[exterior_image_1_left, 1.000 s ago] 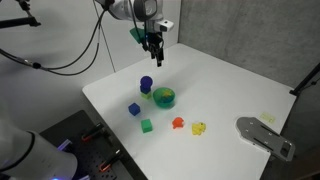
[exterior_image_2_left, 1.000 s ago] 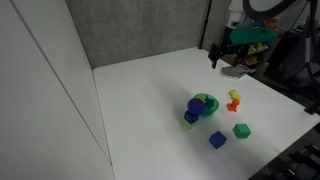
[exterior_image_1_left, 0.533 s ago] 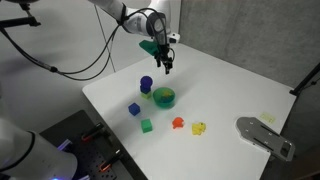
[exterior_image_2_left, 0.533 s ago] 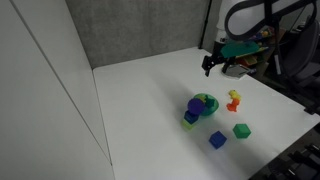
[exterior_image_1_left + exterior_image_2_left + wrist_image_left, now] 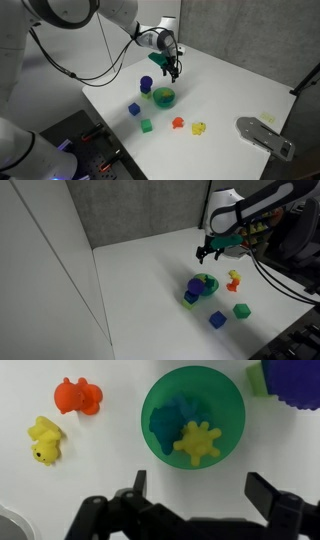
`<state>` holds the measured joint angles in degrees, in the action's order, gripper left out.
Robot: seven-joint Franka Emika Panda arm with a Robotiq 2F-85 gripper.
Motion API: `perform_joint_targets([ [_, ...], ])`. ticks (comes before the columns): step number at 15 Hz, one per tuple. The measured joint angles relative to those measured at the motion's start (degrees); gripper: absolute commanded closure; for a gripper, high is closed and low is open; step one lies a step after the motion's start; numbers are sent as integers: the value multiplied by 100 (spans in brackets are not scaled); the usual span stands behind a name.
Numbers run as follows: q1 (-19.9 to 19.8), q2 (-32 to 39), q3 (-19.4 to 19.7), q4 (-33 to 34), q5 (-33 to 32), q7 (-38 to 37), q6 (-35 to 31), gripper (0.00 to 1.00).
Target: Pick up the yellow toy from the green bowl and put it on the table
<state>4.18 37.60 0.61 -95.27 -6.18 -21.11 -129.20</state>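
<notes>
The green bowl [image 5: 193,412] stands on the white table [image 5: 60,485]; it also shows in both exterior views [image 5: 164,97] [image 5: 205,283]. The flat, star-pointed yellow toy [image 5: 197,441] lies inside the bowl next to a teal toy [image 5: 176,417]. My gripper [image 5: 200,488] is open and empty, its two fingers spread wide. It hovers above the table just beside the bowl in both exterior views [image 5: 173,71] [image 5: 208,252].
A lumpy yellow toy [image 5: 44,439] and an orange toy [image 5: 77,395] lie on the table away from the bowl. A stack of a purple ball on a dark blue and a light green block stands right by the bowl. Blue [image 5: 134,109] and green [image 5: 146,125] blocks lie nearer the table's edge.
My gripper has moved across the table and down toward the green bowl. It stays open. The toys have not moved.
</notes>
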Motion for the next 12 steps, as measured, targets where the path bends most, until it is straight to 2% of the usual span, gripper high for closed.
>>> perform_joint_targets([
  [7,149,1154,51,857,1,159,1,0],
  [12,232,1718,84,1360,1,254,81,0],
])
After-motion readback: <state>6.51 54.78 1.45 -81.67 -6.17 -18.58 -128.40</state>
